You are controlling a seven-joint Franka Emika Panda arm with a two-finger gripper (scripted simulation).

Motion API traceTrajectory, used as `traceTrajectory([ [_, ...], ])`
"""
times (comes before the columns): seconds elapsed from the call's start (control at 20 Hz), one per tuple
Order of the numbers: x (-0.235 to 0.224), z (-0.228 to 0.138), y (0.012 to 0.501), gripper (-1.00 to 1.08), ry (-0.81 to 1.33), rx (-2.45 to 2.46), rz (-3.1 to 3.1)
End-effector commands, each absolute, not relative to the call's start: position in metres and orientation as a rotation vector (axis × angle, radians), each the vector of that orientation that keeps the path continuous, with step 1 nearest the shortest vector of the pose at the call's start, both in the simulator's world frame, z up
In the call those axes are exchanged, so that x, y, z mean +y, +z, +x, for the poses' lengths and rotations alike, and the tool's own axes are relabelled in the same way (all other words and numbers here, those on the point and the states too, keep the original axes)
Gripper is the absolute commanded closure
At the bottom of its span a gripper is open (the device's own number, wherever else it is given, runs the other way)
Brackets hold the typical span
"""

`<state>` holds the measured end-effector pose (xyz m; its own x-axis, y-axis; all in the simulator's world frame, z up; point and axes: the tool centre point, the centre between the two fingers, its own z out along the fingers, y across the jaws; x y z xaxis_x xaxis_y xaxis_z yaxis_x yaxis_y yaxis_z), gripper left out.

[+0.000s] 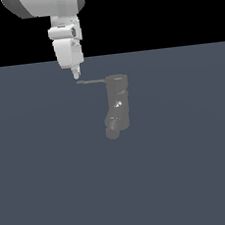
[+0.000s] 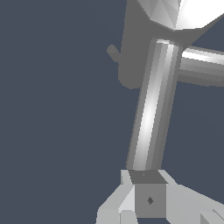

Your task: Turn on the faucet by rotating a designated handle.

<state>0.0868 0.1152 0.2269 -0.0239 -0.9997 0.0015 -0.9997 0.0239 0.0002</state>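
The faucet (image 1: 118, 101) is a dull-grey upright cylinder on the floor, with a stubby spout (image 1: 112, 130) at its lower end. The handle (image 1: 91, 81), a thin dark rod, sticks out from the faucet's top toward the exterior view's left. My gripper (image 1: 77, 75) hangs just above the handle's free tip, fingers pressed together with nothing between them. I cannot tell whether it touches the rod. In the wrist view the handle (image 2: 153, 109) is a long shiny bar running from my fingertips (image 2: 148, 192) to the grey faucet body (image 2: 131, 48).
A flat blue-grey floor (image 1: 191, 174) spreads all around the faucet. In the wrist view a second shiny bar (image 2: 201, 65) branches off near the faucet, under a bright faceted part (image 2: 175, 13).
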Motion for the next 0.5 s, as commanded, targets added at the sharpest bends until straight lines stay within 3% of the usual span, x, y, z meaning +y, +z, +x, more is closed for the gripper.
traceTrajectory([
  [0.0, 0.108, 0.099, 0.219, 1.08, 0.004, -2.308, 2.129],
  [0.45, 0.088, 0.125, 0.202, 1.08, 0.002, -2.436, 1.982],
])
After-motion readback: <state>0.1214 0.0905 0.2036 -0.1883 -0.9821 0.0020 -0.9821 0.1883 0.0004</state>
